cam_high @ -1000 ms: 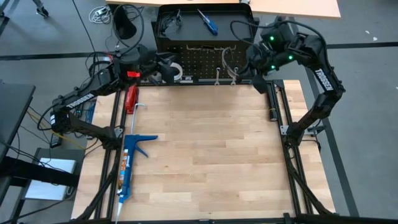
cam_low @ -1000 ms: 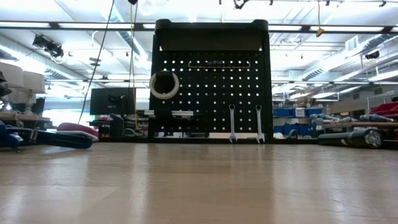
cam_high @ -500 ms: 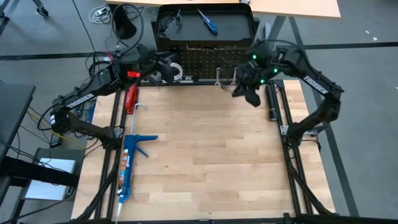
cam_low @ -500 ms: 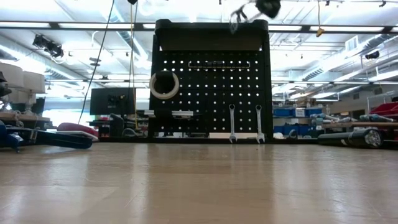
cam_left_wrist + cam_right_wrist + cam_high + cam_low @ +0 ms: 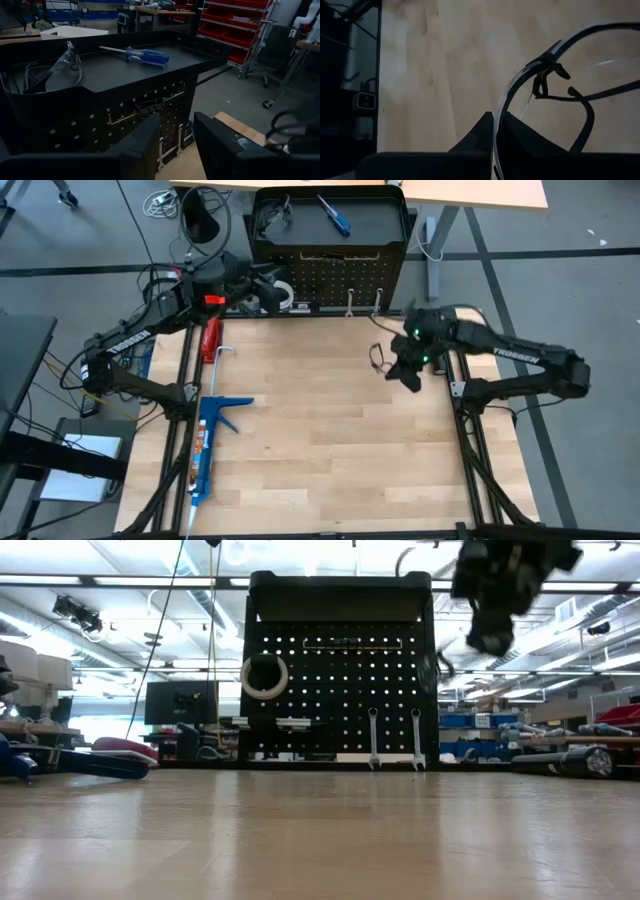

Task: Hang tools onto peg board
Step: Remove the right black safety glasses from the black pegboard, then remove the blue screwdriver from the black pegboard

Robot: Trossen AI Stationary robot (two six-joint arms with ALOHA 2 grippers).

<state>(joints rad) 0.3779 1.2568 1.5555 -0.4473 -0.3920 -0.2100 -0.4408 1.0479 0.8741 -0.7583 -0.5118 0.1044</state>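
Pale wooden tabletop (image 5: 320,430) under right claw (image 5: 385,367) clamped on safety glasses (image 5: 555,95); left claw (image 5: 175,145) apart

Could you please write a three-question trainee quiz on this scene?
1. True or false: the right tool holds safety glasses.
2. How many wrenches hang on the peg board?
3. The screwdriver lies: A on the wooden table, B on the tray atop the board, C in the left tool.

Key: 1 true; 2 two; 3 B.
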